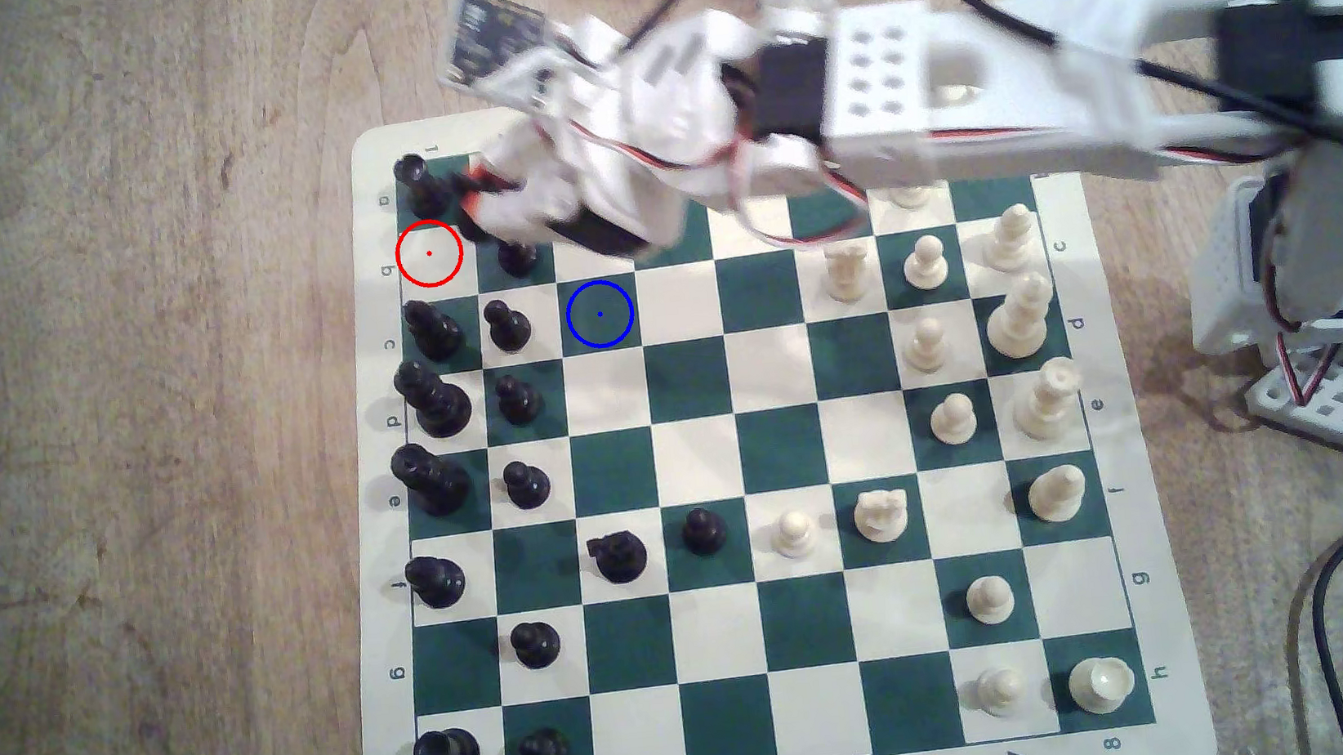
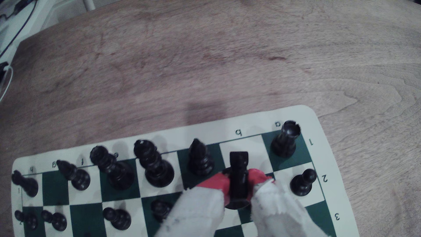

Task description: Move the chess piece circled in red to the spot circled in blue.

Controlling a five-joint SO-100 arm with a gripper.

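Note:
The black knight (image 2: pixel 238 164), the piece circled in red, sits clamped between my red-tipped fingers (image 2: pixel 214 183), snout pointing toward the board's edge. My gripper (image 2: pixel 238 182) is shut on it over the b-file squares near the black back row. In the exterior view my gripper (image 1: pixel 474 200) hovers just up and right of the red ring (image 1: pixel 428 253), whose cream square is bare. The spot circled in blue (image 1: pixel 600 314) is a dark green square, free of pieces, lower right of my gripper in the exterior view.
A black rook (image 1: pixel 414 176) stands on the corner square beside my gripper and a black pawn (image 1: pixel 517 256) just below it. A black bishop (image 1: pixel 433 332) and another pawn (image 1: pixel 508 327) flank the blue ring's left. White pieces line the exterior view's right.

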